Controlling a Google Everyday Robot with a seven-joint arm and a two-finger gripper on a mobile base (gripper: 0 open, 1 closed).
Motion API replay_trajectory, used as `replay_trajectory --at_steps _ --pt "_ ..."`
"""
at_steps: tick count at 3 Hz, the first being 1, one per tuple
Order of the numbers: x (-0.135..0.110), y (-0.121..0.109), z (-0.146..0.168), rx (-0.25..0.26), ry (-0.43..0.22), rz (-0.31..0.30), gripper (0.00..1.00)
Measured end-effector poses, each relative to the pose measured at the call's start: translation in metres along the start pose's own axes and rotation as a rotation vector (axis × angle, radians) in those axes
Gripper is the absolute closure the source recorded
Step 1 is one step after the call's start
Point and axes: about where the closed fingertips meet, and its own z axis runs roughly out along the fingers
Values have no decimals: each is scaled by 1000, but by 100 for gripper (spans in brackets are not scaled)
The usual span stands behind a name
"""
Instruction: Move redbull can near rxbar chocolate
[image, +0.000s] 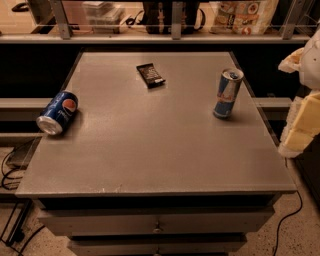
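Observation:
The redbull can (227, 93), slim, blue and silver with a silver top, stands upright on the grey table (150, 150) near its right edge. The rxbar chocolate (150, 75), a small flat dark wrapper, lies near the table's far middle, well to the left of and beyond the can. My gripper (301, 107) shows as pale cream and white shapes at the right edge of the view, beyond the table's right side and to the right of the can, not touching it.
A dark-blue Pepsi can (57, 112) lies on its side at the table's left edge. A shelf rail (175, 37) with bags and boxes runs behind the table. Drawers (157, 225) sit below the front edge. Cables lie on the floor.

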Motion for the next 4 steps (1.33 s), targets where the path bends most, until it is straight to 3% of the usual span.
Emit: replay_trajectory --at_steps 2,3,4 --pt "4 -7 1 7 -15 24 0" --pt "17 -26 12 14 -104 82 0" --pt "16 -47 31 1 -252 142 0"
